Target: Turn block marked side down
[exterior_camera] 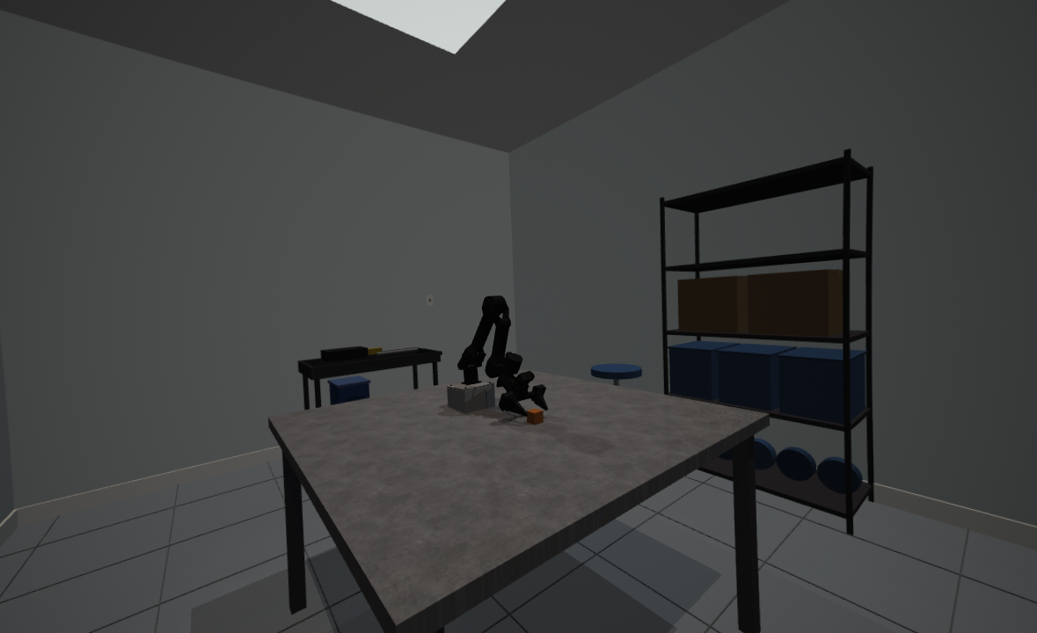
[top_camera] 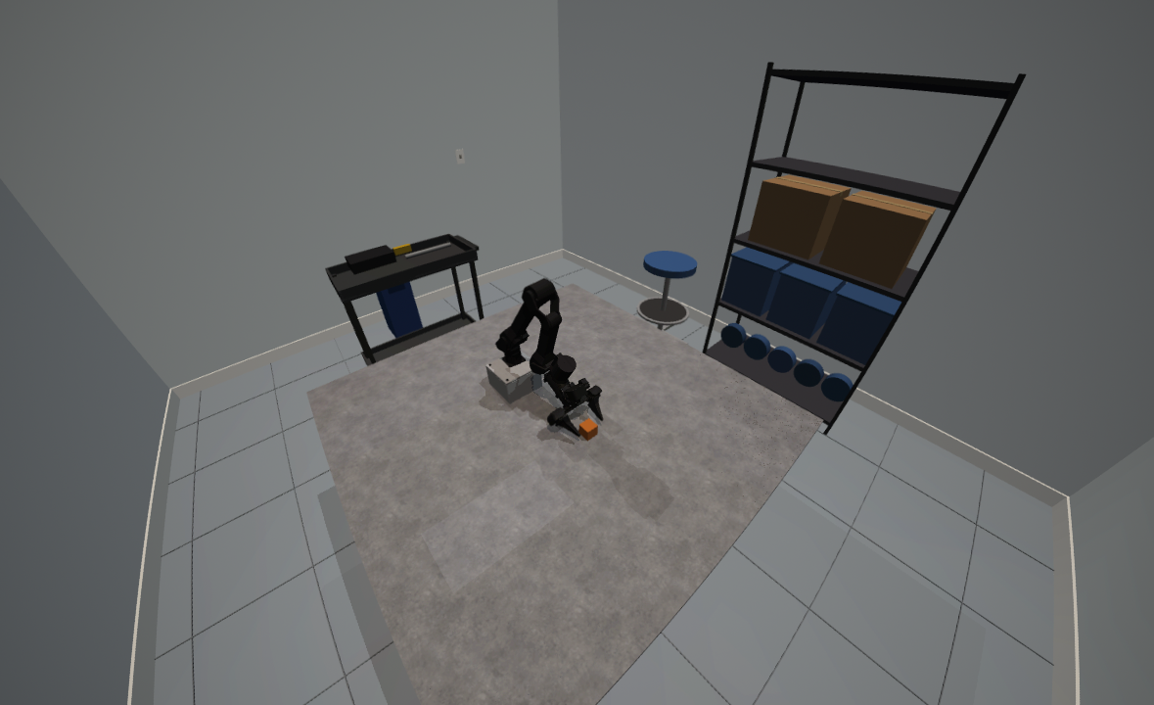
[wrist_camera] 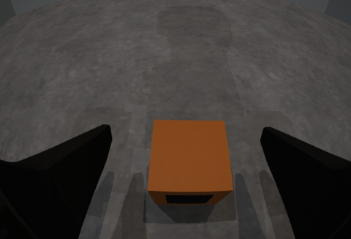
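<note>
The tabletop [wrist_camera: 73, 54] looks like mottled grey stone, matt and faintly rough. The block [wrist_camera: 189, 156] is smooth, matt orange with a dark, flat patch on its near side. The tool [wrist_camera: 186, 186] is matt black, plastic-looking.

A black shelving rack [top_camera: 860, 166] against the wall carries two cardboard boxes [top_camera: 839, 223] above three blue bins [top_camera: 804, 298], with a blue round stool [top_camera: 668, 267] beside it and a black side bench [top_camera: 405, 262] near the adjoining wall.
</note>
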You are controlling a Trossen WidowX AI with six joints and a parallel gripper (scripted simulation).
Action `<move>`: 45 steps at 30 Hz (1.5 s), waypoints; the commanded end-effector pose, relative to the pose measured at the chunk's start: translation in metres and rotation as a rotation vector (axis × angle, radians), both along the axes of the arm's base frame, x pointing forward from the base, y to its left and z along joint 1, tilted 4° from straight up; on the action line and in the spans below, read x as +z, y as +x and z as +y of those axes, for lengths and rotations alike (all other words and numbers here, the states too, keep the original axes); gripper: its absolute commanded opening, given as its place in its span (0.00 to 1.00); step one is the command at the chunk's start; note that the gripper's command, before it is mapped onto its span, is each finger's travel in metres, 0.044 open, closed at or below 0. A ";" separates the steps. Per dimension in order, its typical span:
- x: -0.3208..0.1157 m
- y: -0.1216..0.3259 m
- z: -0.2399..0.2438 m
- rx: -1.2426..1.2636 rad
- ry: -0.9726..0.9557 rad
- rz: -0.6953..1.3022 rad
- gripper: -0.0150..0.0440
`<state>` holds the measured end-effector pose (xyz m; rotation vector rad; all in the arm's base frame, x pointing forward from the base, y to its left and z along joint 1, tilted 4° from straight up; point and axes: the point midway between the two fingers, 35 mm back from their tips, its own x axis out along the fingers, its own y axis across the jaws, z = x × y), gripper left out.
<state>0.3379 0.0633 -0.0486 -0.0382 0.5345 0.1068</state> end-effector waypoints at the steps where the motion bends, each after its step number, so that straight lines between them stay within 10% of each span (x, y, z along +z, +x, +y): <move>1: 0.000 0.000 -0.001 0.000 -0.007 -0.001 1.00; 18: 0.000 0.001 0.000 0.000 -0.008 0.004 1.00; 45: 0.072 -0.015 -0.001 -0.007 -0.067 0.538 1.00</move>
